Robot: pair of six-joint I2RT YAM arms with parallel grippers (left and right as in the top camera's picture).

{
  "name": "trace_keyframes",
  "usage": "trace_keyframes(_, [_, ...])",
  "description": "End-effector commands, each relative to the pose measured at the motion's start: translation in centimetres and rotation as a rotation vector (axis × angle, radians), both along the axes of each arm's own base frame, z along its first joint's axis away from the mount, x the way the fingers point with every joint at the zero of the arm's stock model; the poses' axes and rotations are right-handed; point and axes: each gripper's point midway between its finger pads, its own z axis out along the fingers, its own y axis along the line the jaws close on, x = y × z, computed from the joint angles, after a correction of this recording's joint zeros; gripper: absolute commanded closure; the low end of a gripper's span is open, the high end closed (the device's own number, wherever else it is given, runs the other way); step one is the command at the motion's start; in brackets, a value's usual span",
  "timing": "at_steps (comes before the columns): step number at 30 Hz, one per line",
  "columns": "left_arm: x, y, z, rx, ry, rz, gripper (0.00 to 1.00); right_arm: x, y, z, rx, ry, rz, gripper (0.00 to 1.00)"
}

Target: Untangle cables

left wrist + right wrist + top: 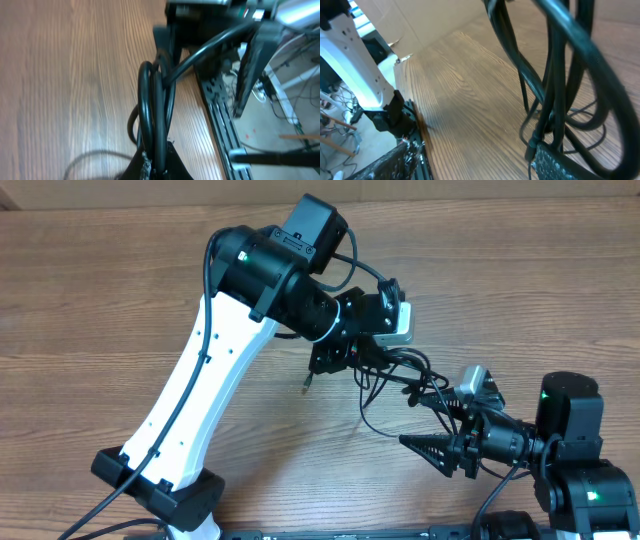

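Overhead, just off centre toward 3 o'clock: left gripper (333,363), fingers pressed together on the cables (390,385), pinching a black bundle held above the table (100,300). Hanging from the pinch toward 7 o'clock, one silver-tipped plug (306,385). Trailing from there toward 4 o'clock, thin loops, hanging above the wood, reaching the right gripper (432,450). Right gripper spread wide, tips aimed at 9 o'clock, nothing clamped, strands crossing just above it.

Up close from the left wrist: cables (152,115) rising in a tight black loop out of the closed left gripper (156,169) at 6 o'clock.

From the right wrist: two textured pads (562,162) far apart at 5 and 7 o'clock, with cables (523,95) dangling in front. Touching the 5 o'clock pad or just beside it: cannot tell which.

Below everything, brown wood-grain table. Beyond its edge, at 3 o'clock in the left wrist view, a dark metal rail (220,120) and a floor (260,135) with loose wires. At 9 o'clock in the right wrist view, the white left arm (355,60); at 12 o'clock, a tan panel (420,20).
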Motion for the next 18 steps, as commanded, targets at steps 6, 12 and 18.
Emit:
trace_keyframes(6, [-2.6,-0.6,6.0,-0.236,-0.032,-0.064,0.96,0.5,-0.7,-0.8,-0.051,0.022,-0.059,0.28])
trace_keyframes(12, [-3.1,-0.8,6.7,-0.273,-0.010,-0.082,0.96,0.5,-0.9,-1.2,-0.065,0.040,-0.073,0.29])
trace_keyframes(18, [-3.4,-0.7,8.2,-0.358,0.026,-0.102,0.96,0.6,-0.9,-1.2,-0.067,0.037,-0.075,0.30])
